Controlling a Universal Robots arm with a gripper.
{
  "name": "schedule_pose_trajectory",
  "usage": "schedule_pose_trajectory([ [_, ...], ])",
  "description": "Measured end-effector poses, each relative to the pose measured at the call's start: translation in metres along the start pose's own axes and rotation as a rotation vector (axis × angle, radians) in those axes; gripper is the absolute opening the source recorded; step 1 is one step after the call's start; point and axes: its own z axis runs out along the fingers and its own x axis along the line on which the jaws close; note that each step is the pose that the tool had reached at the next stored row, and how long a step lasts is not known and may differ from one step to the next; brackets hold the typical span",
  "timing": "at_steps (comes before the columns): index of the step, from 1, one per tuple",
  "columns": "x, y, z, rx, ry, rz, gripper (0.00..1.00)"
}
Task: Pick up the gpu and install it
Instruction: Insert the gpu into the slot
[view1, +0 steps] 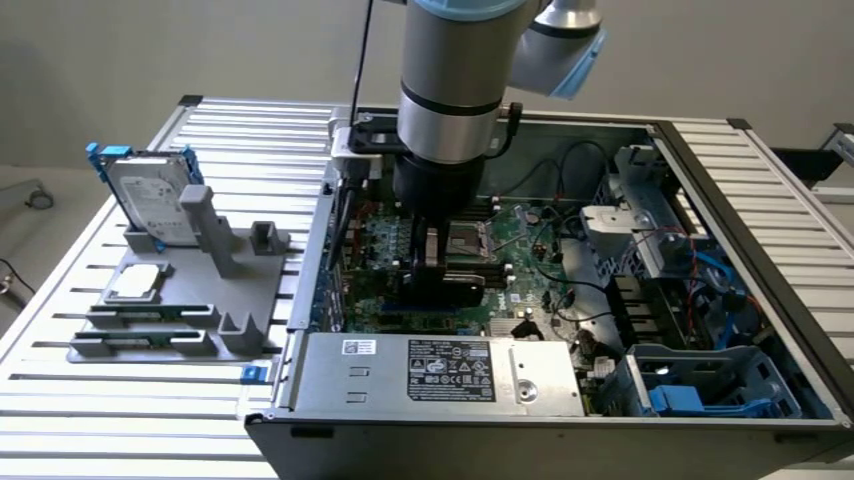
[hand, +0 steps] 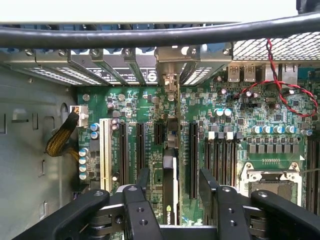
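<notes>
Gripper (view1: 445, 285) position, exterior view: lowered inside the open computer case (view1: 747, 190), directly over the green motherboard (view1: 527, 235); the grey arm (view1: 454, 90) descends from above and hides most of the gripper body; a dark block, taken to be the gpu (view1: 450, 293), sits at the gripper's lower end against the board; whether the fingers touch it cannot be told from this view; the power supply (view1: 441, 372) lies just beyond the gripper toward the near case wall; a grey fixture (view1: 200, 300) stands well apart from the gripper on the slatted table (view1: 80, 400), outside the case at the exterior view's left, carrying a silver hard drive (view1: 144, 200) with a blue frame.

Gripper (hand: 176, 187) state, wrist view: jaws spread wide; the two black fingers (hand: 142, 182) stand on either side of the gpu (hand: 170, 195) with a visible gap on each side; nothing is gripped.

Gpu position, wrist view: standing on edge between the fingers, midway in the gap; it lies in line with an expansion slot among the long black slots (hand: 193, 160) of the motherboard (hand: 260, 130); its silver end bracket (hand: 174, 67) meets the rear slot openings of the case, directly ahead of the gripper; the card appears seated in the slot; a black cable (hand: 160, 34) crosses ahead of the gripper, beyond the bracket.
</notes>
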Motion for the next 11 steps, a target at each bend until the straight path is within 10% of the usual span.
schedule_pose_trajectory([
  [11, 0.0, 0.0016, -0.0235, -0.0011, -0.0001, 0.0, 0.52],
])
